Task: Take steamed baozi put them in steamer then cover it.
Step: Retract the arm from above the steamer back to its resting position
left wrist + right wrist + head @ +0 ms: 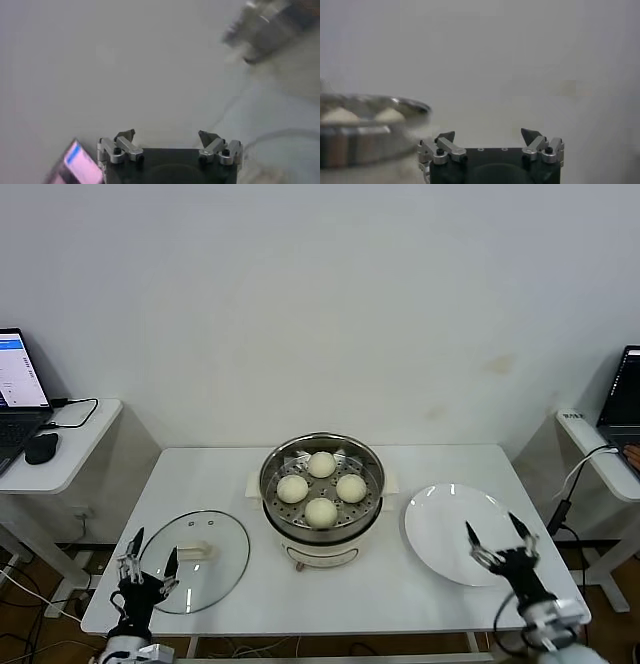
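The steamer (322, 527), a shiny steel pot on a cream-white base, stands mid-table. Several cream-white steamed baozi (321, 465) lie on its perforated tray. The cover (215, 579), a clear glass lid with a cream handle, lies flat on the table to the steamer's left. My left gripper (153, 546) stands open, fingers up, at the cover's near left edge, holding nothing. My right gripper (491, 526) is open and empty over the near right side of the table. The right wrist view shows the steamer (365, 132) with baozi (387, 114) tops beyond that gripper (489, 134).
A flat white plate (445, 529) lies right of the steamer, under my right gripper. Side tables flank the work table, the left one with a laptop (20, 384) and mouse (41, 447). Cables hang at the right (568, 494).
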Tool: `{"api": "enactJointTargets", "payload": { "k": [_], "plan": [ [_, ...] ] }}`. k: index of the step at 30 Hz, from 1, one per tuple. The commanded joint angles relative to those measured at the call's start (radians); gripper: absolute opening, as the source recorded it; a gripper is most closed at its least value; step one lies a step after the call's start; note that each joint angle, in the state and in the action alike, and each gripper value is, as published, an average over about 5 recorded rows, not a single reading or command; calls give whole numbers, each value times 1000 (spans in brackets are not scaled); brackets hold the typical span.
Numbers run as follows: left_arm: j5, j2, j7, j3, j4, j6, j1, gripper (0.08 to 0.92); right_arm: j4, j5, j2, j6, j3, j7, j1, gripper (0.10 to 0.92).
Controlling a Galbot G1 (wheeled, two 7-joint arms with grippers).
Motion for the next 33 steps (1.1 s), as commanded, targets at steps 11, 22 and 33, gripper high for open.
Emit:
{"api": "enactJointTargets", "payload": {
  "k": [11,22,33],
  "plan": [
    [451,88,39,63,253,-10,-154,823,-31,-29,154,42,158,26,-120,823],
    [454,99,53,134,325,1,-309,823,-51,-41,172,53,160,26,-123,823],
    [435,89,57,178,400,1,-397,823,-57,-56,184,59,156,21,-124,823]
  ]
}}
